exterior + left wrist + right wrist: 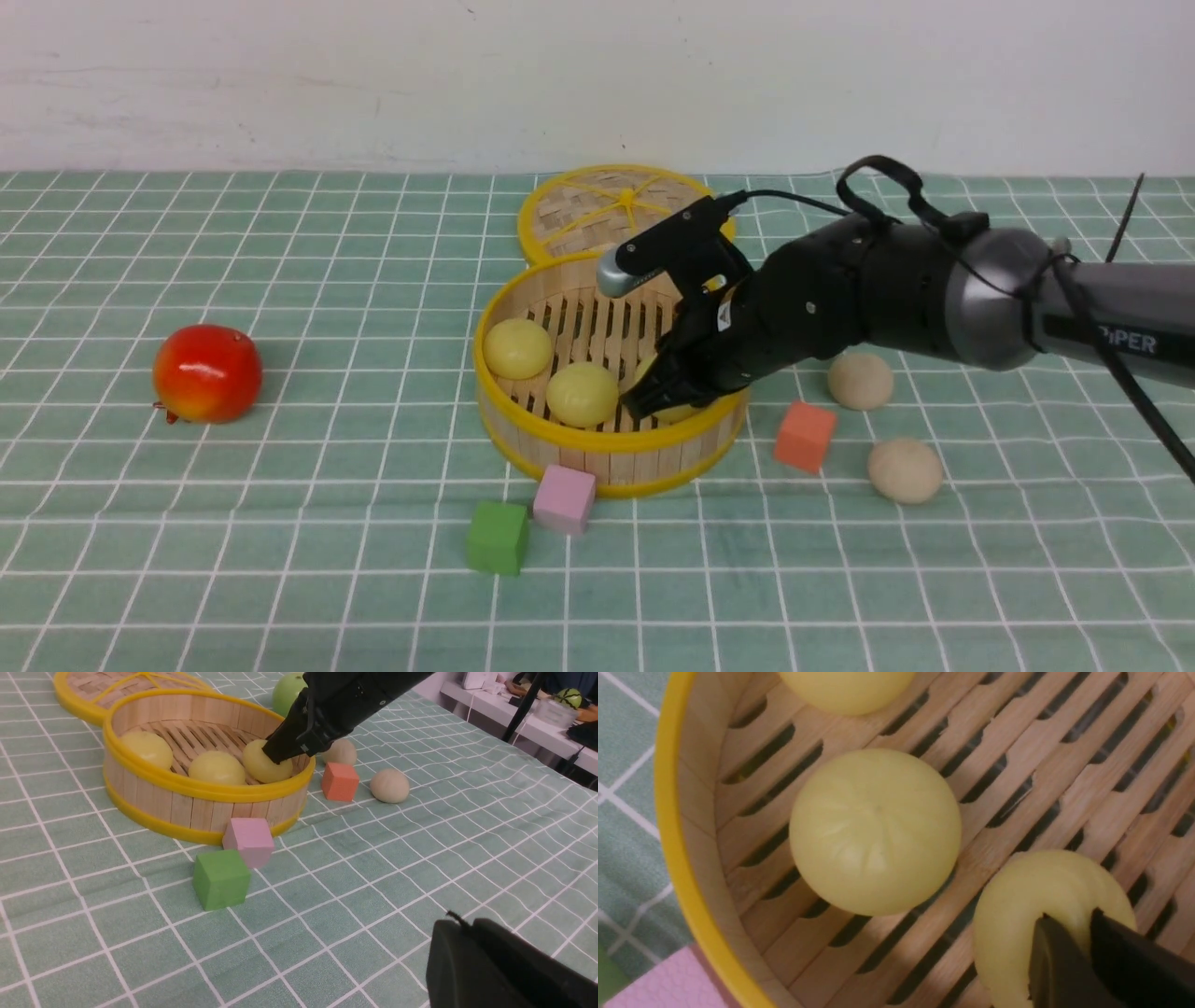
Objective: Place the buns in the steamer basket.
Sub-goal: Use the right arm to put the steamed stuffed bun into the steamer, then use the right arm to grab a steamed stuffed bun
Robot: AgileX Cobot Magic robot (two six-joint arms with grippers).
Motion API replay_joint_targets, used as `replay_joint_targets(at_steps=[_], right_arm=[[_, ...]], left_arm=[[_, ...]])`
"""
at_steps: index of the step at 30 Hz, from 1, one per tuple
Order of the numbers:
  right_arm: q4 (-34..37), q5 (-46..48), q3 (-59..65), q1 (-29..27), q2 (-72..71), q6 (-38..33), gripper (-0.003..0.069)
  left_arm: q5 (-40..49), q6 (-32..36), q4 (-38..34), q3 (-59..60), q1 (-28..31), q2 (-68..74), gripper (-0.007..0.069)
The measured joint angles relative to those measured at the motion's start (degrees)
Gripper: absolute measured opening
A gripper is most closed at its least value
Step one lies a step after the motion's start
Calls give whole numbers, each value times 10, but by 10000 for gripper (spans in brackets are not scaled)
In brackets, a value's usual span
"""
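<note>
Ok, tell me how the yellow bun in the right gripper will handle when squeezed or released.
The held yellow bun is probably soft: its surface dents in around the right gripper. It looks smooth and rounded, so it may slip from a light pinch. Released, it could roll a little, though the basket wall should stop it.

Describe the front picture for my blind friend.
The right gripper pinches a yellow bun inside the basket, beside two more yellow buns. Two beige buns, three blocks and a red fruit lie outside on the green cloth.
</note>
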Motion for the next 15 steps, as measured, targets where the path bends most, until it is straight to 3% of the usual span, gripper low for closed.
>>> replay_joint_targets(at_steps=[8,10,15], right_arm=[[-1,32,0,1,-46,0,414],[-12,65,0,1,-89,0,444],[-73,182,-3,-22,-174,24,433]], left_arm=[[0,0,0,0,0,0,36],[0,0,0,0,0,0,38],[0,0,0,0,0,0,39]])
